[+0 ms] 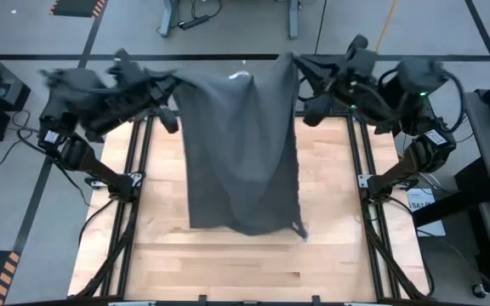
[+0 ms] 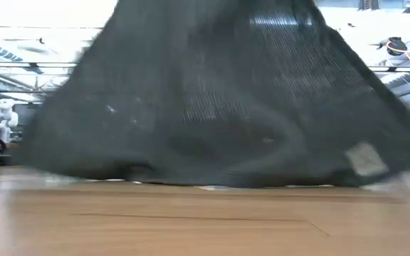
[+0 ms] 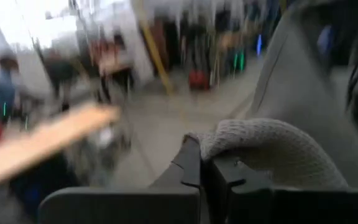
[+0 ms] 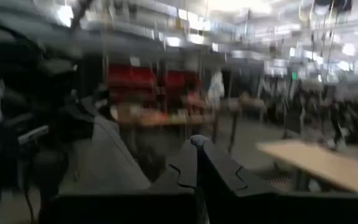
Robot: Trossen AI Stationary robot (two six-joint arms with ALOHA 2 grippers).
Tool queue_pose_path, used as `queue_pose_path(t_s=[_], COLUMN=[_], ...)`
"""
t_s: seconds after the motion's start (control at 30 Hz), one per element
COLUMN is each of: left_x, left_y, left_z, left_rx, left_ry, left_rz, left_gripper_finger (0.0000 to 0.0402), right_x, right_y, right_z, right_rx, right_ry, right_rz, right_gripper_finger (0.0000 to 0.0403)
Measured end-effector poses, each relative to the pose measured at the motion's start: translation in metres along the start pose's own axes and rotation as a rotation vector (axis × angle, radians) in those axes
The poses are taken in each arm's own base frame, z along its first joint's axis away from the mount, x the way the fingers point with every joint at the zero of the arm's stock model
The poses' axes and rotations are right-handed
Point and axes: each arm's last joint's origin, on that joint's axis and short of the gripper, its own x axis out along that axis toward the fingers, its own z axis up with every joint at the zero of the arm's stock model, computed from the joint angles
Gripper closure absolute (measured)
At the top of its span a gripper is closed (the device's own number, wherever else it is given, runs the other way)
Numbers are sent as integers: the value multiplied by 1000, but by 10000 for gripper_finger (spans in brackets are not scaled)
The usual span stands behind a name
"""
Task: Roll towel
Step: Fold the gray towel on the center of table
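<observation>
The dark grey towel (image 1: 241,144) hangs spread out over the far half of the wooden table (image 1: 228,268), held up by its two upper corners. My left gripper (image 1: 170,87) is shut on the left corner and my right gripper (image 1: 300,75) on the right one, both at the table's far edge. The low view shows the towel (image 2: 212,107) as a wide curtain. Its lower edge (image 2: 191,181) is at the table top; whether it touches I cannot tell. A small white tag (image 2: 365,158) sits near the lower right corner. My left gripper pinches the towel's upper left corner (image 3: 247,146) between its two shut fingers (image 3: 194,171), which point about level. The cloth bunches up beside the fingertips and falls away below. My right gripper has the upper right corner (image 1: 293,68) between its shut fingers (image 4: 197,165), also about level. The cloth (image 4: 107,155) drops off to one side of them. The upper edge runs between the two grippers with little sag.
Black frame rails (image 1: 134,170) (image 1: 360,170) run along the table's left and right sides, with the arms' bases on them. The near half of the table top (image 2: 191,220) is bare wood. Beyond the table is a workshop floor with equipment.
</observation>
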Motion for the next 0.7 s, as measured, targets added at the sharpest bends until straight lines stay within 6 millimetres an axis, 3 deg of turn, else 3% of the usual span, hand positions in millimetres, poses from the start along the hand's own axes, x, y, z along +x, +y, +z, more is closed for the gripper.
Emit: queue_pose_path(t_s=[0.13,0.27,0.4,0.7], left_x=[10,11,11,31], left_y=[3,0,-1,-15], left_z=[-23,-25,-28,-60], left_rx=[-17,-41,-32,84], left_ry=[184,210,239,442], left_rz=[-30,-180,-206,-229], left_gripper_finger=[400,400,400,400], right_x=[2,1,-2,8], right_y=[-3,-4,-5,-4], right_z=[-13,-15,-19,-60], right_rx=[-11,-5,-35,-99], right_ry=[116,136,181,483], right_rz=[-29,-27,-18,-41], right_gripper_finger=[402,402,402,402])
